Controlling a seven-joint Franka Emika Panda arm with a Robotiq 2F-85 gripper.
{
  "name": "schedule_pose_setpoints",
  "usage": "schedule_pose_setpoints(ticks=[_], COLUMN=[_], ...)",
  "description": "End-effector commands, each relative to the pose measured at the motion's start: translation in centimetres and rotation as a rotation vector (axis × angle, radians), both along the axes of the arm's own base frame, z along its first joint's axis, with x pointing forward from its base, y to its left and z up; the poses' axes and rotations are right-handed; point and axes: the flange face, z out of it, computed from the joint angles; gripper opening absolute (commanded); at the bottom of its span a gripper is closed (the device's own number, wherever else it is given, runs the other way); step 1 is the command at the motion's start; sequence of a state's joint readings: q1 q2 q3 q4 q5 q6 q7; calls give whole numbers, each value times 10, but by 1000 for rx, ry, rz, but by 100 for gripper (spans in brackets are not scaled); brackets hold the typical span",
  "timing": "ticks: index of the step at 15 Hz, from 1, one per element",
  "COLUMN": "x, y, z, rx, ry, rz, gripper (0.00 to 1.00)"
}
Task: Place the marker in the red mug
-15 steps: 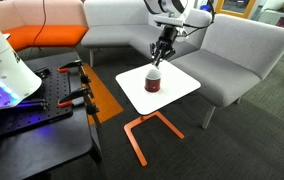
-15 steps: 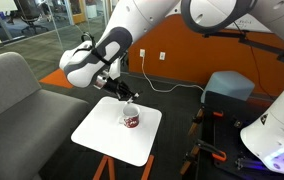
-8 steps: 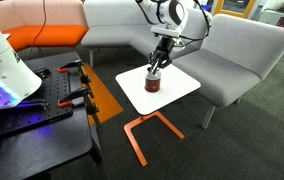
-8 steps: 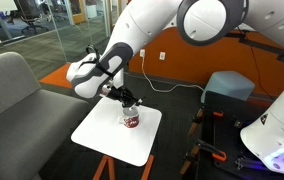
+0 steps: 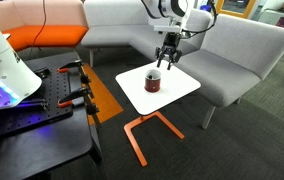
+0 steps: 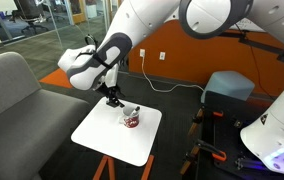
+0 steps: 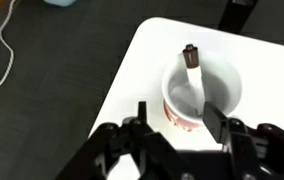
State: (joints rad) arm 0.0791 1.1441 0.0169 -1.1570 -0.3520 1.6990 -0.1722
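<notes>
The table [image 5: 185, 86] lies under the claw [image 5: 168, 63], whose fingers are spread wide and hold nothing. The mug [image 7: 218, 84] stands below the claw, not touching it. The marker [image 7: 191, 58] leans inside the mug against its rim.

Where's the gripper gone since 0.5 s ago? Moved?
Yes. In an exterior view the gripper has shifted right, away from above the red mug, toward the grey sofa. The marker stands in the mug.

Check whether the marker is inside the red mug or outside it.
Inside. The wrist view shows the marker leaning against the inner wall of the red mug, cap above its rim.
</notes>
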Motion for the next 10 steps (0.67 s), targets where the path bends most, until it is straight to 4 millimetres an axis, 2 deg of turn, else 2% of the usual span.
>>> schedule_pose_setpoints(ticks=[1,3,6,8,10], x=[8,10,0,-17,-36], y=[-6,-15,-31,-37,-35], z=[57,98,149,167,174], rx=[83,140,224,264,287], ry=[-162,-239,-317,-337,-370], rz=[-80,-130,-215,-243,-234], gripper=[96,100,100,100,100])
